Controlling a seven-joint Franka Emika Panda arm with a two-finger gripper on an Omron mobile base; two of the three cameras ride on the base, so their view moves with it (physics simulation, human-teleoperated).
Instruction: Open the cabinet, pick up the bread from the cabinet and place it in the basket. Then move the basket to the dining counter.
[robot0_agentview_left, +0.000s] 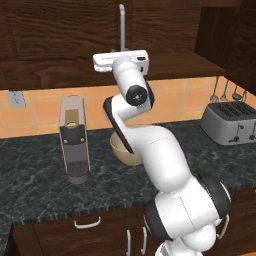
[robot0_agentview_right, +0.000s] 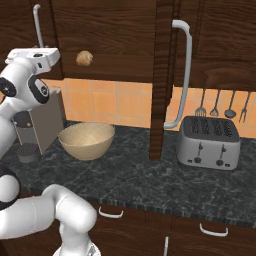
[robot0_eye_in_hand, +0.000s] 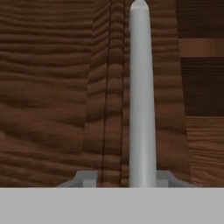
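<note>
A: Logging largest first. The cabinet (robot0_agentview_right: 100, 40) is spanning the wall above the counter; its right door is standing swung open, edge-on, handle facing out. The left door is sitting closed in front of the gripper (robot0_agentview_left: 122, 56), in the left base view.

B: And the fingers?

A: In the hand view the bar handle (robot0_eye_in_hand: 141, 96) is running straight up from between the finger tips (robot0_eye_in_hand: 85, 178), long axis vertical, lying just ahead of them. They are sitting spread, one on each side of the bar; I cannot tell whether they are touching it.

B: Basket?

A: The basket (robot0_agentview_right: 86, 140) is resting on the black counter, well below the fingers and slightly right of them in the right base view, beside the coffee machine (robot0_agentview_left: 74, 145).

B: Bread?

A: The bread (robot0_agentview_right: 84, 58) is showing inside the cabinet, right of the fingers at about their height. My judgement: the pull needs to go straight back from the door face.
</note>
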